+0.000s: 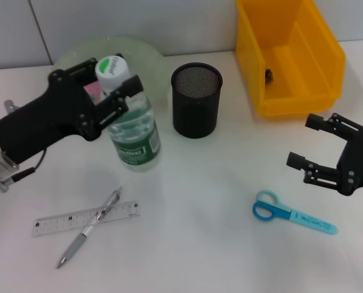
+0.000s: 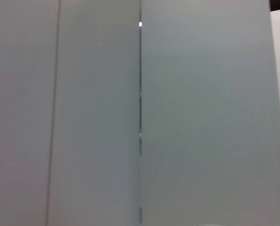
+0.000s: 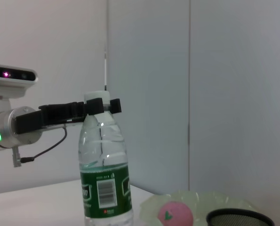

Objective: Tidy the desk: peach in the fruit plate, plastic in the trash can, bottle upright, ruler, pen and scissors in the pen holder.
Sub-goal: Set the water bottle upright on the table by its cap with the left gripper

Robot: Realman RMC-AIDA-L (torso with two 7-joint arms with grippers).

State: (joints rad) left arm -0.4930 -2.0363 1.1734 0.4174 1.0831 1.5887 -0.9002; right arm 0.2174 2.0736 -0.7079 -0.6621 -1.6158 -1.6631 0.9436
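Upright now: clear bottle (image 1: 133,131), green label, white cap, neck clamped by left hand (image 1: 117,101); right hand (image 1: 318,146) spread wide.

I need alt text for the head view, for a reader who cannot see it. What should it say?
The left gripper holds the neck of an upright bottle in front of a green plate. A black pen holder and yellow bin stand behind; a ruler, pen and scissors lie on the table. The right gripper hovers open above the scissors.

clear glossy plastic bottle (image 1: 133,131), black mesh pen holder (image 1: 196,99)
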